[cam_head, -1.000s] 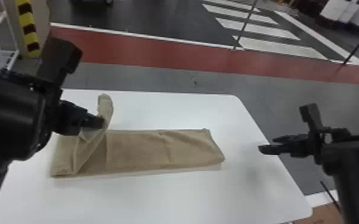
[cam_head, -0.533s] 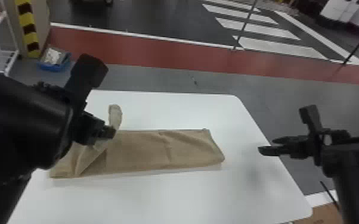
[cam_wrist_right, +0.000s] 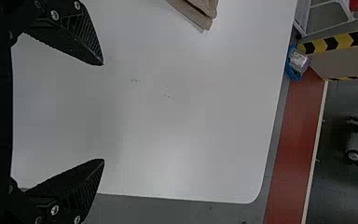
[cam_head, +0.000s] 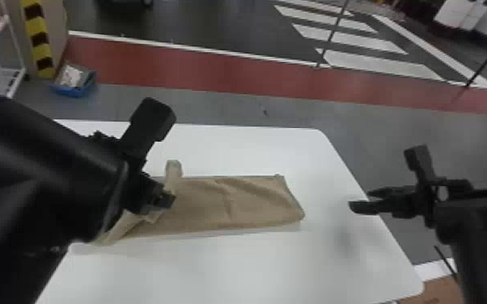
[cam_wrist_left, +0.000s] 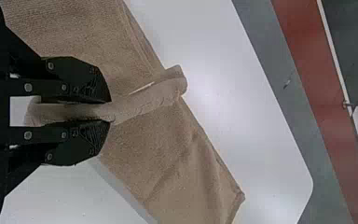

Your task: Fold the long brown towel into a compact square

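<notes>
Floor (cam_head: 315, 115), grey, with a red strip (cam_head: 214, 66) running across, out beyond the white worktop (cam_head: 234, 267). Next in size, the left arm (cam_head: 52, 161): now farther toward the robot's right, and nearer the robot too, than a second ago. Opposite, the right arm (cam_head: 473, 234), parked by the worktop's right edge, same place as before. Then the long brown towel (cam_head: 210, 202), lengthwise on the worktop, with its right end flat and unchanged, a crease partway along, and its left part lifted and turned over toward the middle. Carried rightward since the earlier frames: the raised tip, now lower in the head view.

Left pincer (cam_head: 168, 200), smaller again, over the left part of the towel; in its own wrist view, together on a pinched fold, with cloth poking out past the fingertips and across the rest of the towel. Right pincer (cam_head: 361, 200), well apart from the towel, with fingers (cam_wrist_right: 74, 189) wide apart and nothing between them. Last, on the floor behind, a small blue tray (cam_head: 70, 91), hidden a second ago, now in sight.
</notes>
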